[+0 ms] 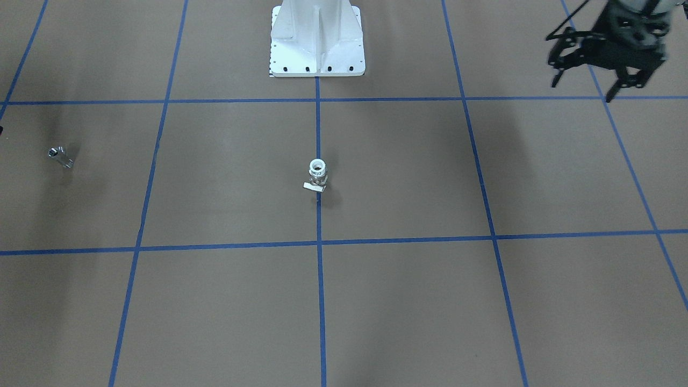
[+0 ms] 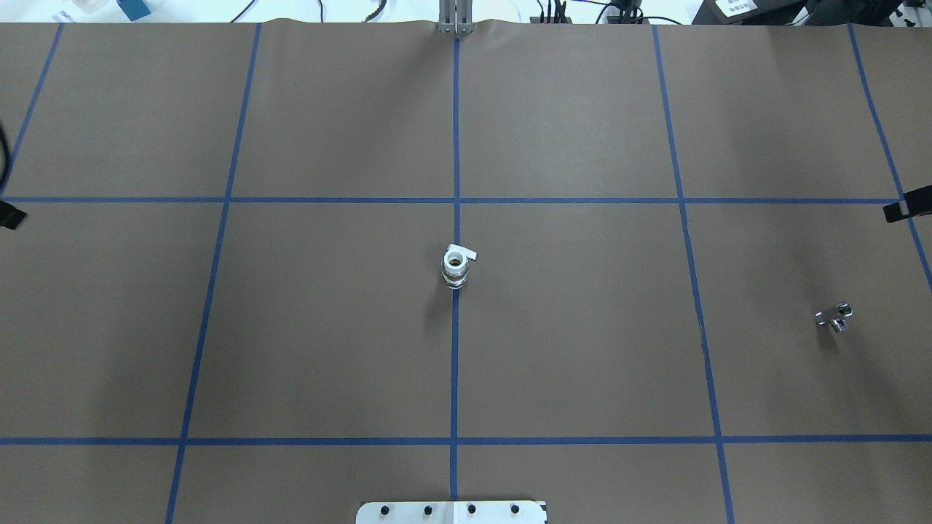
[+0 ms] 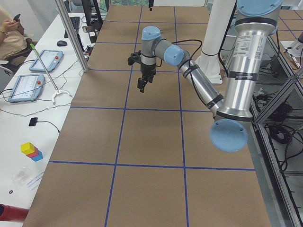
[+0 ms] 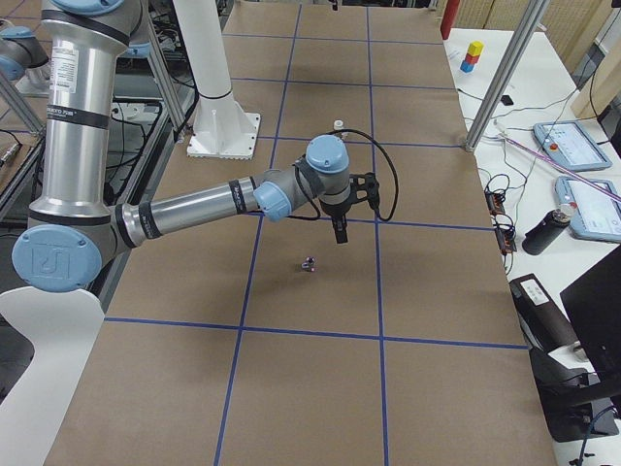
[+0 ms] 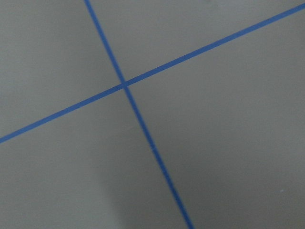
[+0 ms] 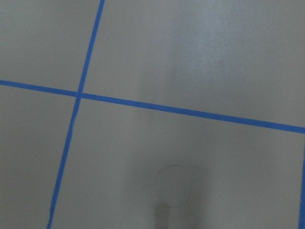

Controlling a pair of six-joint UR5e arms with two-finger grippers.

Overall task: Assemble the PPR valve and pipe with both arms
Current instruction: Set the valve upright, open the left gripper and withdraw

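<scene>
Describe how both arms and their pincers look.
The left arm and right arm are silver-grey tubes with light-blue joint caps, black strap bands and a looping black cable. The left pincer and right pincer are black two-finger linkages.

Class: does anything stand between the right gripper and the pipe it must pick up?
Nothing visible does. The pipe lies alone on bare paper near the right gripper; the PPR valve stands well away from both.
</scene>
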